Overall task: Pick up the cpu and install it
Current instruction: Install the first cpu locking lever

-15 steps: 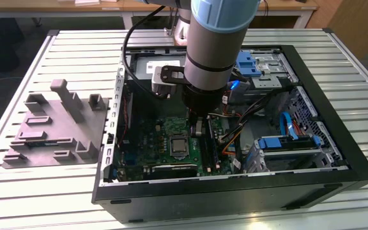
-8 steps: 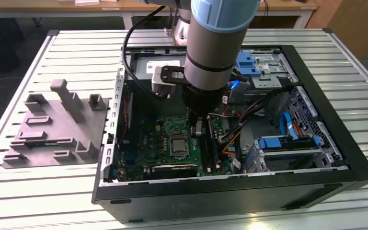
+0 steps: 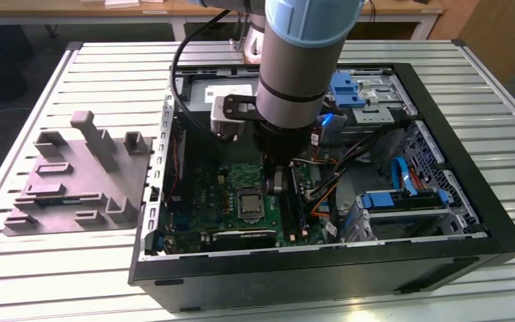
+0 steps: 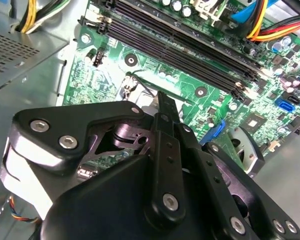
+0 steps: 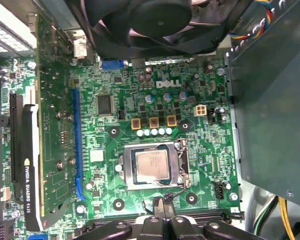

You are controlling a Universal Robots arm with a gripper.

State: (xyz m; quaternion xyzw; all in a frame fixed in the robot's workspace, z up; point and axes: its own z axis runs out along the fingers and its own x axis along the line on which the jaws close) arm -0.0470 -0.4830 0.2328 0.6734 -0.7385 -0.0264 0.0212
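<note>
My gripper [image 5: 162,212] hangs inside the open computer case [image 3: 472,251] on the bench [image 3: 105,282], just above the green motherboard [image 5: 190,100], and its fingers [image 4: 166,125] are pressed together with nothing between them. The cpu [image 5: 151,166] lies flat in the socket [image 5: 152,185] on that board, its silvery top facing up, just beside my fingertips and apart from them. A black fan [image 5: 150,25] sits near the board's far edge.
</note>
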